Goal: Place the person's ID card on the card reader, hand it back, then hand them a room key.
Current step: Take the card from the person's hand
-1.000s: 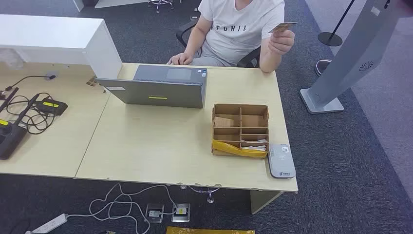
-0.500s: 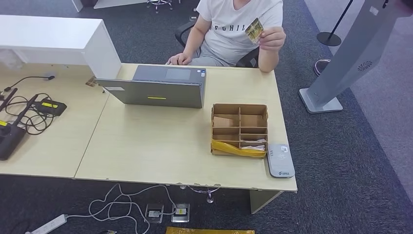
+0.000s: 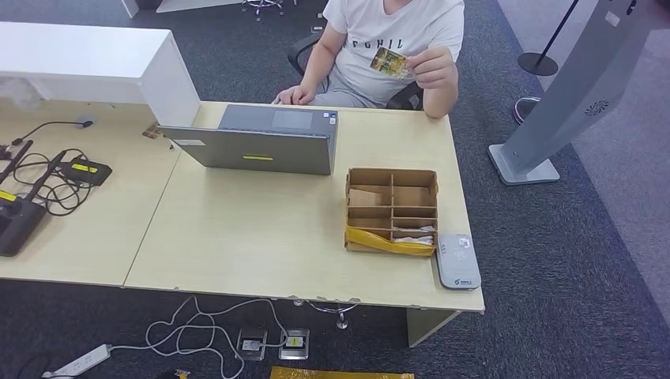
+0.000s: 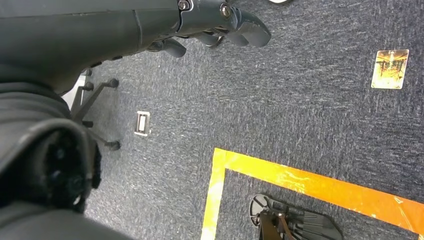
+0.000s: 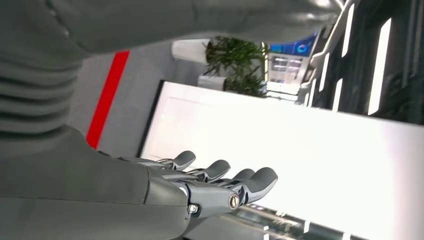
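Note:
Across the table sits a person in a white T-shirt, holding up the ID card (image 3: 389,62) in front of their chest. The grey card reader (image 3: 457,260) lies at the near right corner of the table. Beside it stands a cardboard divider box (image 3: 391,189) with white cards (image 3: 413,234) in a near compartment. My left hand (image 4: 215,22) hangs over the carpet with loose fingers and holds nothing. My right hand (image 5: 220,185) has its fingers stretched out and holds nothing.
A grey laptop (image 3: 261,140) stands at the far middle of the table (image 3: 253,237), with cables and black devices (image 3: 47,185) at the left. A grey kiosk stand (image 3: 553,118) is on the floor to the right. A small picture card (image 4: 390,69) and orange tape (image 4: 310,182) lie on the carpet.
The person has brought the ID card from beside their shoulder to in front of their chest and turned its face towards me. The head view shifted slightly.

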`<action>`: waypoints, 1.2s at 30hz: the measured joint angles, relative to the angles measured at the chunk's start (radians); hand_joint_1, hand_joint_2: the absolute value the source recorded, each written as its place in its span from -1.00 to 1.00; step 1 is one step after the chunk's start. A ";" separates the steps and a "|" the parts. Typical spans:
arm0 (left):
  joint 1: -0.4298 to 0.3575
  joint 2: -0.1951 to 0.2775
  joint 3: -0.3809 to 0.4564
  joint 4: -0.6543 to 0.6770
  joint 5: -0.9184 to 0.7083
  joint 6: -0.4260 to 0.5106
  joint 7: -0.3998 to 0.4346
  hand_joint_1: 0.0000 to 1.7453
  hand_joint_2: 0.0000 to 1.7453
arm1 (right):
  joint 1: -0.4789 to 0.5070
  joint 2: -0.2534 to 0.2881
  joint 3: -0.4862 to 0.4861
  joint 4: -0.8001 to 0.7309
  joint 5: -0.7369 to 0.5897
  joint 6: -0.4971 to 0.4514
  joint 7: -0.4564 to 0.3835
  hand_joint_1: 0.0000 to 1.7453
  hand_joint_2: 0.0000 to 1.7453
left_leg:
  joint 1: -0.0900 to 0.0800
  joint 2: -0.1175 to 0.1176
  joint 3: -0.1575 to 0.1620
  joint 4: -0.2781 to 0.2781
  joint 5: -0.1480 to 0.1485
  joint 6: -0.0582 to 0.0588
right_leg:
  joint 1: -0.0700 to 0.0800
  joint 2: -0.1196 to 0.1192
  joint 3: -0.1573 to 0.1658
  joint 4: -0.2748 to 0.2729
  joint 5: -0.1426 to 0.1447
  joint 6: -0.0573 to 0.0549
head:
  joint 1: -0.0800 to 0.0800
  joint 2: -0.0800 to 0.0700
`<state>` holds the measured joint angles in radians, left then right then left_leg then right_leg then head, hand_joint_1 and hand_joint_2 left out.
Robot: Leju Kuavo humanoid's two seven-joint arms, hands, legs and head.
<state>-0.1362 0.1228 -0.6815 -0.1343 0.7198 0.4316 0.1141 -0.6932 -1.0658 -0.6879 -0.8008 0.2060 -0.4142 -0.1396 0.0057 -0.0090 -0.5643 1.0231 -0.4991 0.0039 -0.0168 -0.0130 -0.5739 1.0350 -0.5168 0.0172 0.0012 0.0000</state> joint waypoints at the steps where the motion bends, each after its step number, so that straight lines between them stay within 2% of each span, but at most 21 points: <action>1: 0.000 0.000 0.000 0.000 0.000 0.000 0.000 -1.00 -1.00 | 0.000 0.000 0.030 -0.024 -0.002 -0.002 0.003 -1.00 1.00 | 0.000 -0.001 0.000 0.000 0.000 0.000 | 0.000 -0.001 0.000 0.000 0.000 0.000 | 0.000 0.000; 10: 0.000 0.000 -0.011 0.000 -0.002 -0.001 -0.005 -1.00 -1.00 | 0.007 -0.001 0.245 -0.186 0.011 -0.008 -0.032 -1.00 1.00 | 0.000 -0.004 -0.001 0.000 0.001 0.001 | 0.000 -0.004 0.000 0.000 0.000 0.000 | 0.000 0.000; 15: 0.000 0.000 -0.020 0.000 0.002 -0.001 -0.006 -1.00 -1.00 | -0.007 0.007 0.400 -0.274 0.135 0.018 -0.039 -1.00 1.00 | 0.001 -0.004 -0.002 0.000 0.001 0.000 | 0.001 -0.004 0.000 0.000 0.000 0.000 | 0.000 0.000; 23: 0.000 0.000 -0.030 0.000 0.012 0.000 -0.002 -1.00 -1.00 | -0.065 0.053 0.681 -0.378 0.352 0.055 -0.046 -1.00 1.00 | 0.002 -0.007 -0.002 0.000 0.003 -0.001 | 0.001 -0.006 0.000 0.000 0.000 0.000 | 0.000 0.000; 27: 0.001 0.000 -0.036 0.000 0.013 -0.001 -0.002 -1.00 -1.00 | -0.079 0.073 0.751 -0.401 0.394 0.070 -0.039 -1.00 1.00 | 0.001 -0.011 -0.003 0.000 0.003 -0.001 | 0.001 -0.009 -0.001 0.000 0.000 0.000 | 0.000 0.000; 31: 0.000 0.004 -0.048 0.000 0.010 -0.010 -0.004 -1.00 -1.00 | -0.094 0.092 0.873 -0.447 0.442 0.083 -0.029 -1.00 1.00 | 0.002 -0.007 -0.001 0.000 0.002 -0.001 | 0.002 -0.005 -0.001 0.000 0.000 0.000 | 0.000 0.000; 36: 0.003 0.005 -0.051 0.000 0.010 -0.014 -0.009 -1.00 -1.00 | -0.096 0.101 0.937 -0.468 0.470 0.092 -0.024 -1.00 1.00 | 0.002 -0.010 -0.003 0.000 0.003 -0.001 | 0.002 -0.008 -0.001 0.000 0.000 0.000 | 0.000 0.000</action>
<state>-0.1336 0.1274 -0.7324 -0.1346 0.7298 0.4173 0.1048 -0.7889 -0.9651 0.2486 -1.2686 0.6764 -0.3226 -0.1634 0.0074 -0.0191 -0.5670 1.0233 -0.4964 0.0029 -0.0152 -0.0213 -0.5753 1.0353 -0.5170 0.0170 0.0017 0.0000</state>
